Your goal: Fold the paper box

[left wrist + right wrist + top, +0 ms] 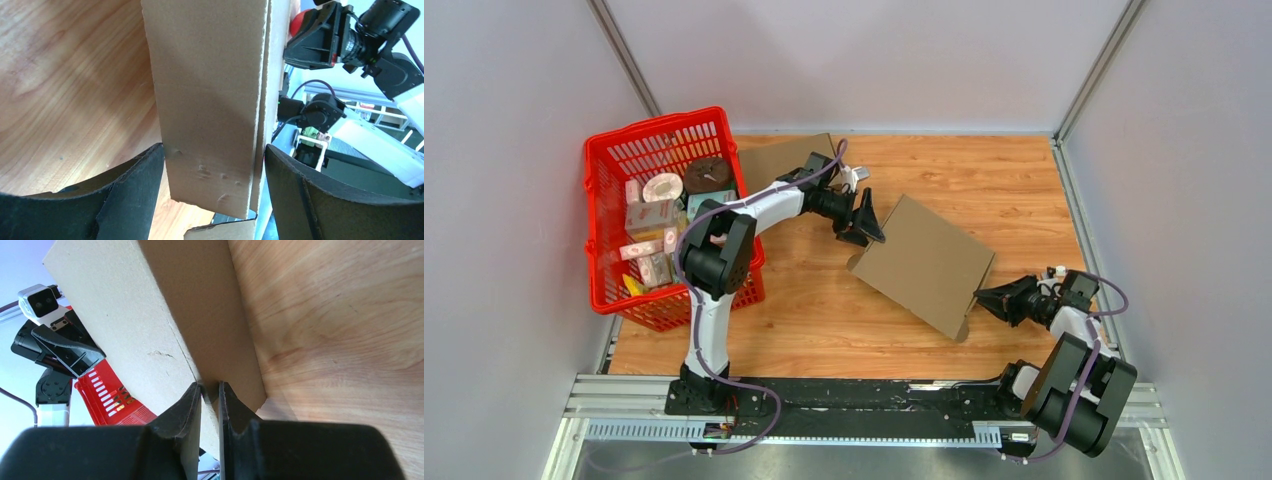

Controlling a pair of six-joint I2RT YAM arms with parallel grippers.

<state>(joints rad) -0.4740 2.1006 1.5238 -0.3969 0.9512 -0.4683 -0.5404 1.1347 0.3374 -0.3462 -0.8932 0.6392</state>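
A light wooden table (924,170) is seen from above, with a red plastic lattice basket (654,125) of small packaged goods parked at its far left corner, partly under the left arm. Between the two arms, near the middle of the table, a partly folded brown cardboard box (929,262) is held tilted, apparently so that its panels can be worked open rather than lie pressed to the wood. The box's far-left end is bracketed by the left claw (862,220), whose jaws are spread wide across the card's full width without gripping it. The near-right corner is pinched by the right claw (990,298), its jaws drawn narrow on a single thickness of card beside a crease, judged to be an anchor while the opposite end is pushed. Side panels are already folded up.
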